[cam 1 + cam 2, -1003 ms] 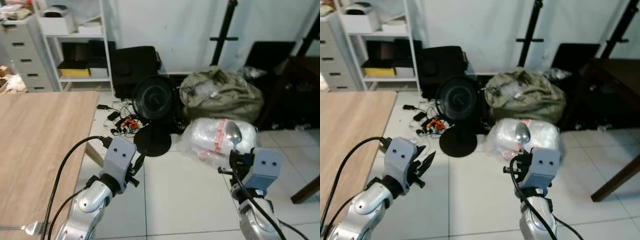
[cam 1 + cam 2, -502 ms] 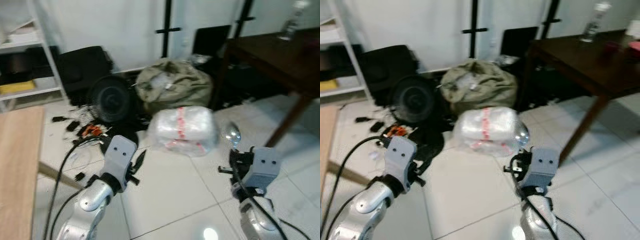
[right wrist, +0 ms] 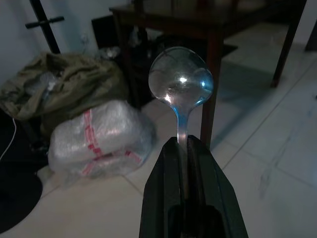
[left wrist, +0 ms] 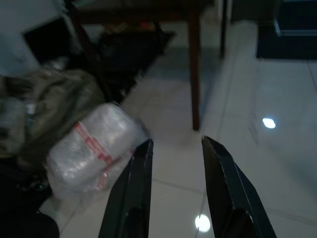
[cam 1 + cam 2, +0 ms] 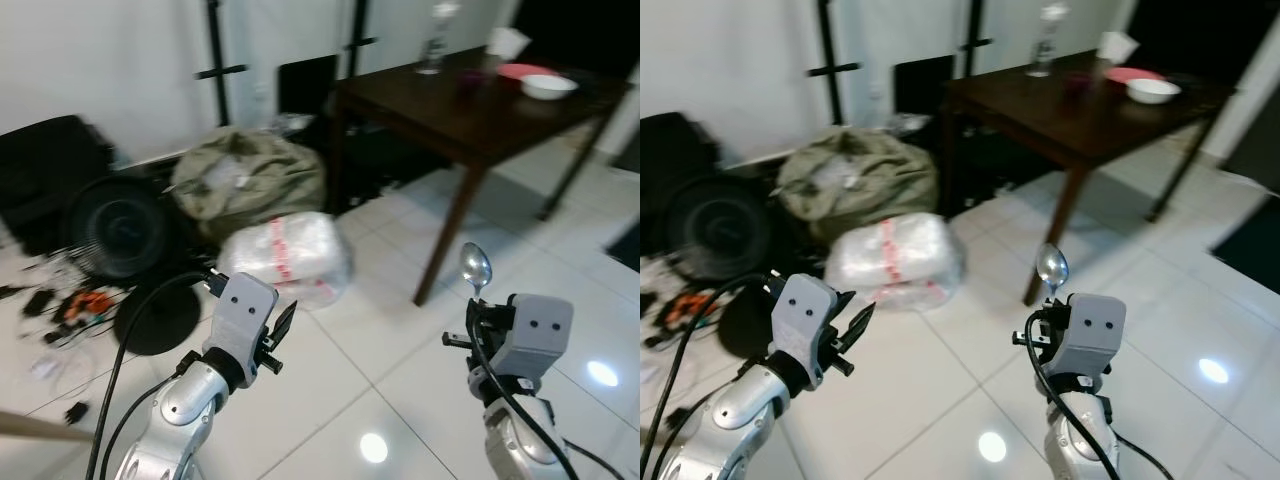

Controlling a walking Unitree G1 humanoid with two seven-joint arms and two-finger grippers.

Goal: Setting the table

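The spoon point(image 3: 181, 79) is polished metal with a rounded oval bowl that catches a bright glint, and its thin neck runs down into the right gripper point(image 3: 183, 148), whose two flat black fingers point(image 3: 161, 188) are pressed together on the handle so that the bowl stands upright above the grey wrist block. The left gripper point(image 4: 173, 148) is held out over the floor with its tapered matte black fingers point(image 4: 136, 193) set a little apart and nothing between them. Ahead on the right stands a dark wooden table point(image 5: 470, 110) with straight square legs; it carries a white bowl point(image 5: 549, 86), a pink plate point(image 5: 520, 71) just behind the bowl, a clear bottle point(image 5: 1043, 45) and a white folded thing near the far edge. The floor point(image 5: 400, 400) is glossy pale tile with thin joints and round reflections of ceiling lights. On it, left of the table, lie a crinkled clear plastic bundle point(image 5: 285, 255) banded with red tape, a slumped olive cloth bag point(image 5: 245, 175) behind it, and a round black fan point(image 5: 120, 225) on a disc base among loose cables. Against a second ago the whole view has swung to the right: the pale wooden tabletop and white shelves have left the picture and the dark table has come in, while the spoon is clamped upright as it was and the left fingers are unchanged
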